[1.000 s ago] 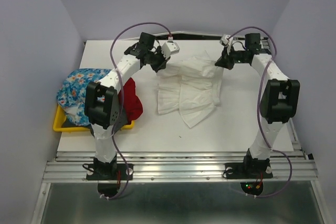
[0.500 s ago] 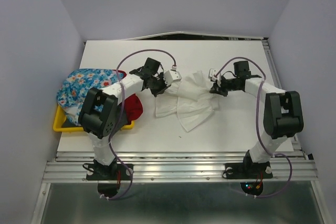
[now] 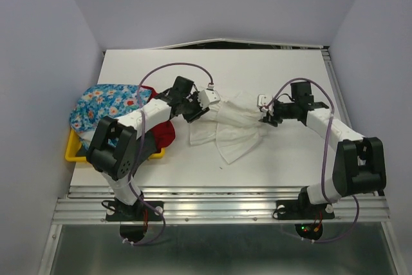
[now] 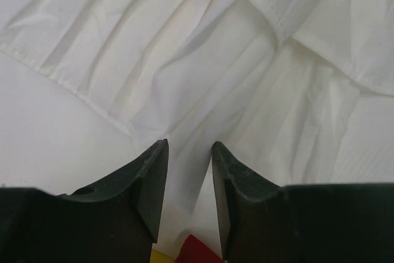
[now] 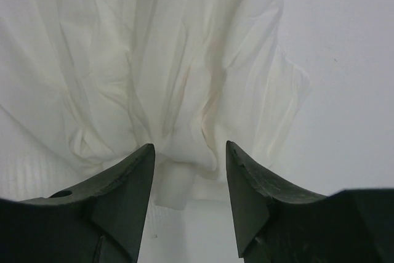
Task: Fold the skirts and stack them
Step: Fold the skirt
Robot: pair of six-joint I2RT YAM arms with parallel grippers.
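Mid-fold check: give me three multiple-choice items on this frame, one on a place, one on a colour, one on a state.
1. Where does the blue flower-print skirt lie?
A) on the yellow tray at the table's left edge
B) under the right arm
C) at the far edge

2. What colour is the skirt between the left gripper and the right gripper?
A) red
B) white
C) dark grey

3. How does that skirt lie?
A) flat in one layer
B) rumpled, layers overlapping
C) rolled into a ball

Answers:
1 A: the top view shows it heaped over the tray's yellow rim.
2 B: both wrist views show the white skirt at the fingertips.
3 B: its pleated layers overlap on the table.
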